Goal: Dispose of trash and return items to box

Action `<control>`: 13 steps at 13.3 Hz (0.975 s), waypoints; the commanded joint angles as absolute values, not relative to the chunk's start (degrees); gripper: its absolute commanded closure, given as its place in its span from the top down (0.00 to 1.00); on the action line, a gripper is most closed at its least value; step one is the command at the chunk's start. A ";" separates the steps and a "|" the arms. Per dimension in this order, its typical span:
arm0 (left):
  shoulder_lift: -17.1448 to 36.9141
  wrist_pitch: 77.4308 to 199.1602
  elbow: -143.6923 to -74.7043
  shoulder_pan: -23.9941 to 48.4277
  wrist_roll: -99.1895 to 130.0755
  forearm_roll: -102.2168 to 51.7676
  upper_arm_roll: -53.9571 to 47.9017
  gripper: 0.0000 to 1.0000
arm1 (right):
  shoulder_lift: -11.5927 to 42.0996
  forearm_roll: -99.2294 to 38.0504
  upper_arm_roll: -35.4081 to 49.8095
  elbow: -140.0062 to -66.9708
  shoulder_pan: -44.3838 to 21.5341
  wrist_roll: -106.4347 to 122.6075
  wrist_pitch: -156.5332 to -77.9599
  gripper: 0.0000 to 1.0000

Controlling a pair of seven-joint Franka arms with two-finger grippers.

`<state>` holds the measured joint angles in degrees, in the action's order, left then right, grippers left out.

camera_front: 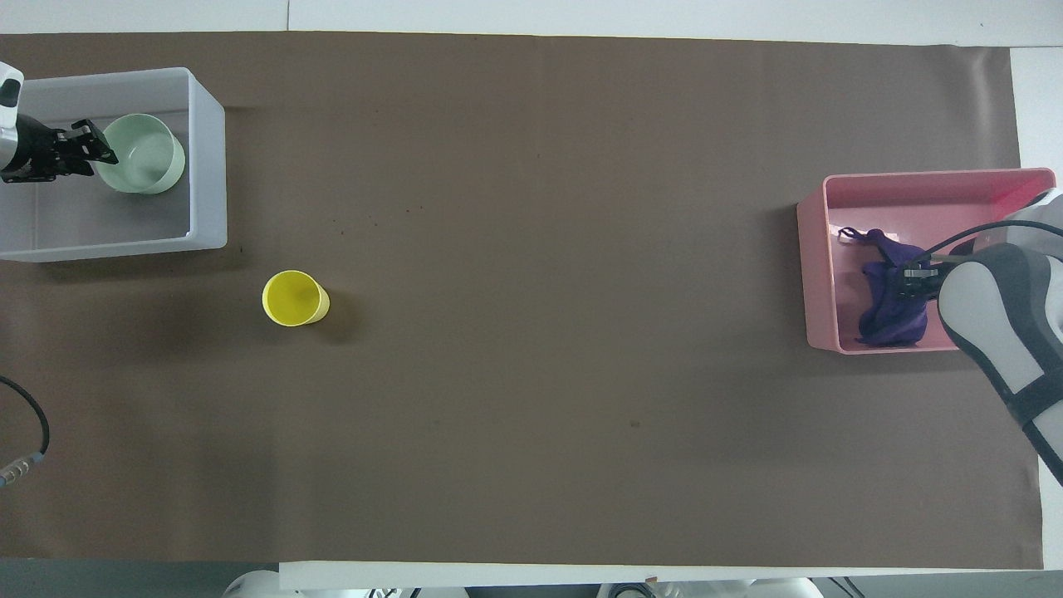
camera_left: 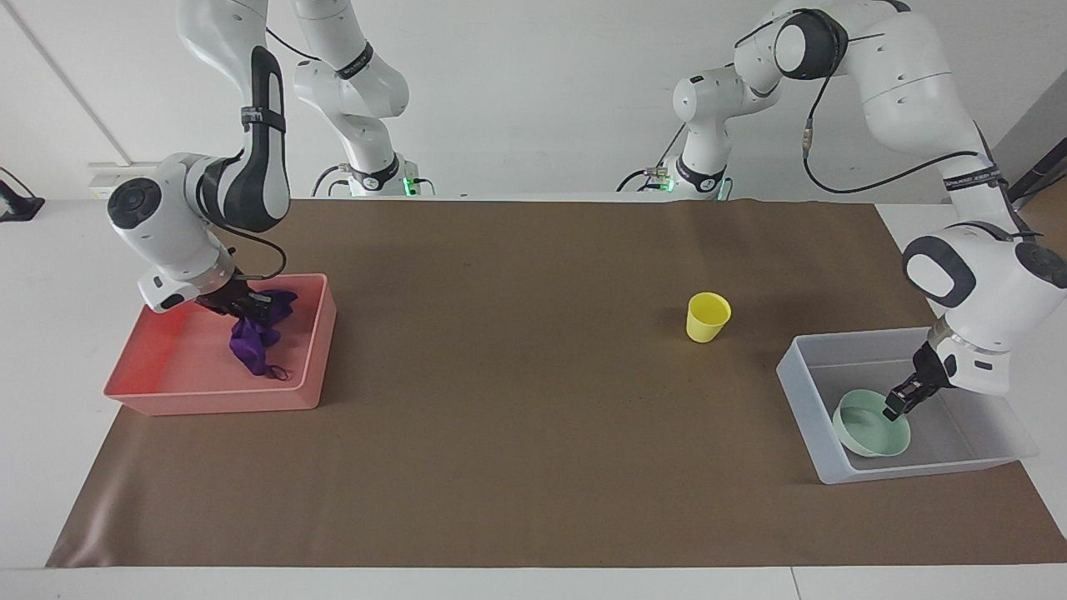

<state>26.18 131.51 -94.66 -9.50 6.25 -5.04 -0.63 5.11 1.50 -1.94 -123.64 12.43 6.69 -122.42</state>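
Overhead view: yellow cup (camera_front: 292,298) stands apart from box (camera_front: 208,166).

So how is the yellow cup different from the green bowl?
The cup is yellow, tall and narrow; the bowl is pale green, wide and shallow. The cup stands alone on the brown mat; the bowl is down inside the grey box. Nothing holds the cup; the left gripper has let go of the bowl's rim. Both sit open side up.

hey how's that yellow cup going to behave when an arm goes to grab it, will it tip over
The yellow cup stands upright on the brown mat, taller than its narrow base, so a sideways nudge would probably tip it. It looks like thin plastic, likely light and easy to squash. Round and tapered, it would probably roll in a curve once down.
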 commanded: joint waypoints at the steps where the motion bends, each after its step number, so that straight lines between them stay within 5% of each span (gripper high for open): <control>1: 17.26 123.43 -95.71 -8.97 5.53 -5.36 -0.53 1.00 | 4.05 2.02 -1.14 -122.53 13.27 8.08 -121.03 0.99; 7: 4.76 102.08 -97.11 4.10 9.67 -5.45 -1.05 1.00 | 2.73 0.79 -0.44 -110.23 6.96 7.47 -107.85 0.99; 11: -8.24 120.26 -128.33 12.20 12.38 -5.45 -1.14 0.99 | 3.86 -2.02 -0.44 -102.24 2.65 6.16 -101.18 0.99; 13: -7.65 126.89 -134.45 12.92 12.74 -5.36 -1.23 0.99 | 5.71 -1.76 -0.09 -94.96 1.41 6.07 -93.91 0.99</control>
